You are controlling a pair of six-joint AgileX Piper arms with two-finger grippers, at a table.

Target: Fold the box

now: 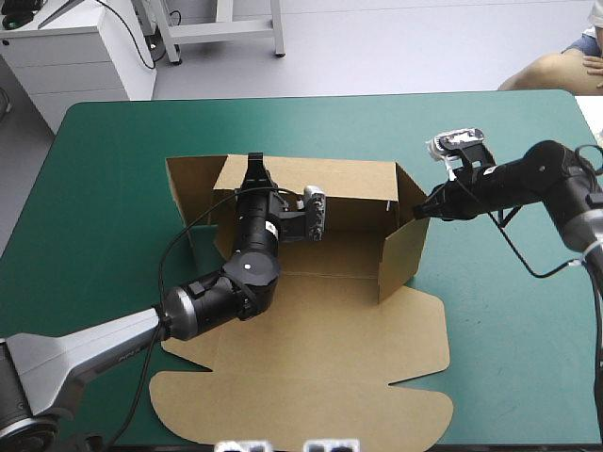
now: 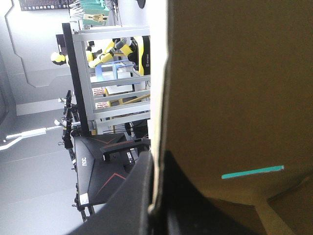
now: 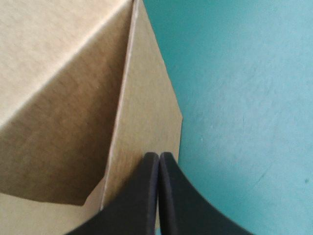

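The brown box (image 1: 320, 330) lies mid-table with its lid panel flat toward the near edge. Its back wall (image 1: 330, 188) and right side wall (image 1: 405, 254) stand raised. My left gripper (image 1: 254, 168) sits on the back wall's top edge near the left end. In the left wrist view its black fingers (image 2: 132, 200) straddle the board (image 2: 234, 98), shut on it (image 2: 157, 161). My right gripper (image 1: 421, 211) touches the upper outer corner of the right wall. Its fingers are shut to a point (image 3: 159, 155) against the wall's outer face (image 3: 142, 112), with nothing between them.
The box's left flap (image 1: 179, 188) stands partly up beside the back wall. Rounded lid tabs (image 1: 188, 405) reach almost to the near table edge. Bare teal-green cover (image 1: 509, 330) lies to the right of the box and beyond it (image 3: 244, 98).
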